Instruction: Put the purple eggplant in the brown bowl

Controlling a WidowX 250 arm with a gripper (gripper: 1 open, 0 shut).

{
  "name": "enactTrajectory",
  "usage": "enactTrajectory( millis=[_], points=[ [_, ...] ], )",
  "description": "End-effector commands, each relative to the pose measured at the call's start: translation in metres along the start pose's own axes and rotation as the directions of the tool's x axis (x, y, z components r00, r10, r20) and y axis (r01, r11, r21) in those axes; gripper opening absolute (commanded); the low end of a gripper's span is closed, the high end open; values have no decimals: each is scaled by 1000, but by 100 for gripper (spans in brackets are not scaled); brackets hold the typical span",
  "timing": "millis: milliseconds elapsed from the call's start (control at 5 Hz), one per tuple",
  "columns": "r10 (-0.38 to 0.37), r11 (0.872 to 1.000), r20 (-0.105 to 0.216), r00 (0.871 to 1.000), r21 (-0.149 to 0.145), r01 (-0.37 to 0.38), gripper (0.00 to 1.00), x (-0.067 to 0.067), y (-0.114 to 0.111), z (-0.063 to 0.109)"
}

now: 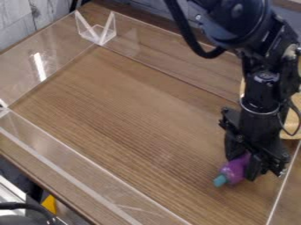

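Note:
The purple eggplant (238, 168) lies on the wooden table near the right front corner, its teal stem cap (221, 181) pointing toward the front. My gripper (249, 165) stands straight down over it, black fingers closed against the purple body, which still touches the tabletop. The brown bowl (291, 119) shows only as tan slivers behind the arm at the right edge; most of it is hidden.
Low clear plastic walls (70, 167) fence the wooden table (129, 105) on all sides. A clear folded plastic stand (97, 28) sits at the back left. The arm's dark cables hang over the back right.

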State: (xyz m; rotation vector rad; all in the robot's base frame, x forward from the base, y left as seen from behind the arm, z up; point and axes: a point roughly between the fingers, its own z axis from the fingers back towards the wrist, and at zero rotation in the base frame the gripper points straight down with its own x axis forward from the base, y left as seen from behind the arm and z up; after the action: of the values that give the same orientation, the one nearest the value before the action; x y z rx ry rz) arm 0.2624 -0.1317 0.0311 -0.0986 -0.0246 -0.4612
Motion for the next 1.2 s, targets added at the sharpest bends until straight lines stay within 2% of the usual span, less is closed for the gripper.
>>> enactTrajectory(
  millis=[0,600,1000],
  points=[
    [-10,1000,64,998,3,10,0,7,-3,24],
    [20,1000,78,997,11,-21,0,6,0,47],
    [59,998,102,993,32,-62,0,5,5,70]
  ],
)
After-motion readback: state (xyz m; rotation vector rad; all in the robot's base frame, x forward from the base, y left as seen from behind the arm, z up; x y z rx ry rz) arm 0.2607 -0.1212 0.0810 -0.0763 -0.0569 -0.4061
